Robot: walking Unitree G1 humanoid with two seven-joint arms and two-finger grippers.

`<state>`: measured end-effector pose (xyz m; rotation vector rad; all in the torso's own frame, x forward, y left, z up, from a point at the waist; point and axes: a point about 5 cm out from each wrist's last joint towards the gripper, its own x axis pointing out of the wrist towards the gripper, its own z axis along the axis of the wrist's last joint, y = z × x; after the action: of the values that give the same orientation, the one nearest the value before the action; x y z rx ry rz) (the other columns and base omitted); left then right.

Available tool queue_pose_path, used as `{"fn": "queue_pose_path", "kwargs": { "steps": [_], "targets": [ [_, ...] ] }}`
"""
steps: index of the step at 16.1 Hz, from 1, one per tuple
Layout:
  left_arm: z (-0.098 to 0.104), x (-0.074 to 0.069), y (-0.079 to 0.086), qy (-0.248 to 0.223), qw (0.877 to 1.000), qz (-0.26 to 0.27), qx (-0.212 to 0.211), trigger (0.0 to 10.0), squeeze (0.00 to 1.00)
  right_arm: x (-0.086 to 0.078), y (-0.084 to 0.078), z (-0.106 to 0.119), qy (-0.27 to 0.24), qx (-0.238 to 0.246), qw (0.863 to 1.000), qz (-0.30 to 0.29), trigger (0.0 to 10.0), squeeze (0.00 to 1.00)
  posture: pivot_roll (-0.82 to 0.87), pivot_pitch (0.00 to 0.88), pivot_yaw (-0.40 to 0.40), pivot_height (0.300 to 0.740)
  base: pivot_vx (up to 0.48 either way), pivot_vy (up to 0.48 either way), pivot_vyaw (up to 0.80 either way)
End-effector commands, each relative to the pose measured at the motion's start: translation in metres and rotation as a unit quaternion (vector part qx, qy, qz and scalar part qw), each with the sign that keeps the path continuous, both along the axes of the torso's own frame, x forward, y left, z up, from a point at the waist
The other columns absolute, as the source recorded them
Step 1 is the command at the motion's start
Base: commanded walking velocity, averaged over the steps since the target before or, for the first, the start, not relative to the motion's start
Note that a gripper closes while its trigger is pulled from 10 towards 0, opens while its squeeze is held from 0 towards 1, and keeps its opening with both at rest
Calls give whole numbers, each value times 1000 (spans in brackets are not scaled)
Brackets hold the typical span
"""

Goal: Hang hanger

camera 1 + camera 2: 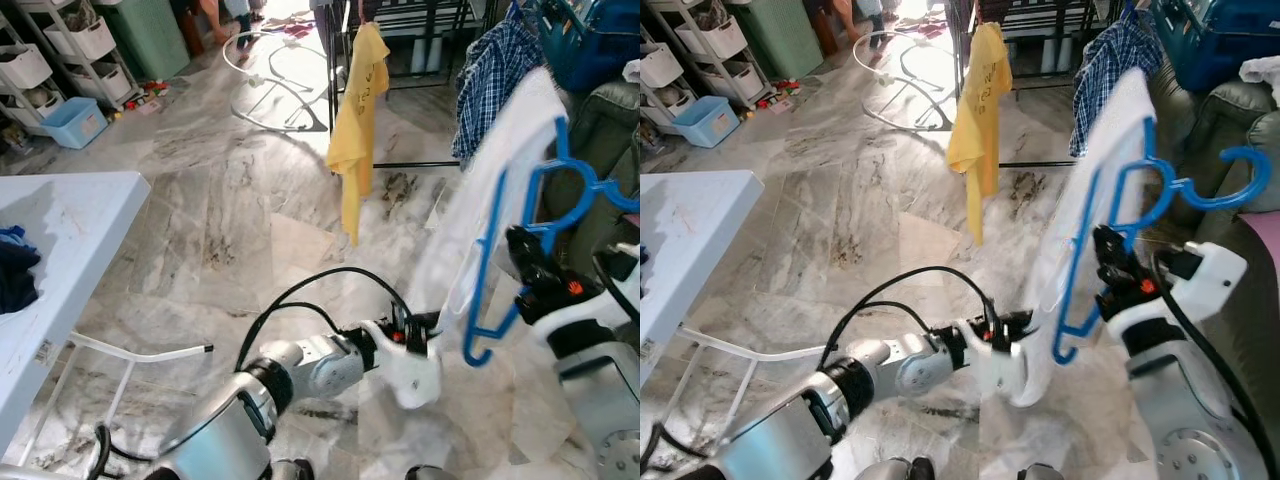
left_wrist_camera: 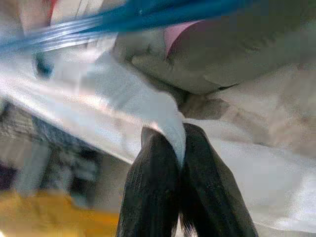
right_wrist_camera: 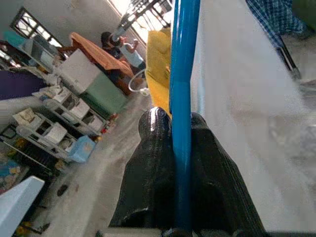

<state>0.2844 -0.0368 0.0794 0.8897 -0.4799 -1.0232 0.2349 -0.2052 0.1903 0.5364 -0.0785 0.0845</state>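
Up close, the right gripper (image 3: 181, 148) had its two black fingers (image 3: 153, 168) pressed onto a bar of the blue hanger (image 3: 183, 74), the bar running straight between them. The left gripper (image 2: 180, 148) pinched a fold of the white garment (image 2: 148, 106) between its own fingers (image 2: 153, 187), which were nearly closed on the cloth; the rest of that wrist view was blurred, with only a blue streak of hanger across it.

From the head, the hanger (image 1: 545, 215) was held up in the air on the robot's right side, tilted, its hook (image 1: 1240, 165) pointing away toward a dark sofa (image 1: 610, 130). The white garment (image 1: 1095, 190) hung over it and trailed down to the left gripper (image 1: 425, 335), which reached across low from the silver left arm (image 1: 300, 370). The right gripper (image 1: 535, 260) sat just under the hanger's neck, in plain view.

Farther off, a yellow shirt (image 1: 358, 120) and a blue checked shirt (image 1: 495, 70) hung from a black rack (image 1: 335, 70) whose top was cut off. A white desk (image 1: 70, 240) stood at the left with a dark cloth (image 1: 15, 270) at its edge, and shelves with bins (image 1: 60, 60) lined the far corner of the marble floor (image 1: 220, 220).
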Motion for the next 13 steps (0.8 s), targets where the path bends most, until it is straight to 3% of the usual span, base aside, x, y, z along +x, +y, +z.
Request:
{"fn": "queue_pose_path", "kwargs": {
  "steps": [1, 3, 8, 9, 10, 13],
  "targets": [
    [-2, 4, 7, 30, 999, 32, -16, 10000, 0, 1, 6, 9, -21, -1, 1000, 0, 10000, 0, -161, 82, 75, 740, 0, 0, 0],
    [-2, 4, 8, -7, 999, 30, -11, 10000, 0, 5, 3, 9, -15, 15, 1000, -19, 10000, 0, -152, 81, 64, 740, 0, 0, 0],
    [-15, -8, 13, -26, 999, -19, 34, 10000, 0, 23, -8, 20, -11, 6, 999, -50, 10000, 0, -146, 89, 62, 740, 0, 0, 0],
    [-16, -10, 13, -24, 999, -24, 33, 10000, 0, 28, -8, 18, 3, 5, 999, -52, 10000, 0, -145, 90, 62, 740, 0, 0, 0],
    [-17, -14, 11, -28, 998, -38, 31, 10000, 0, 38, -10, 7, 52, -3, 996, -72, 10000, 0, -142, 94, 64, 740, 0, 0, 0],
    [-13, -18, 9, -67, 996, -63, 18, 10000, 0, 45, -22, -19, 126, 0, 985, -120, 10000, 0, -132, 106, 68, 740, 0, 0, 0]
  ]
}}
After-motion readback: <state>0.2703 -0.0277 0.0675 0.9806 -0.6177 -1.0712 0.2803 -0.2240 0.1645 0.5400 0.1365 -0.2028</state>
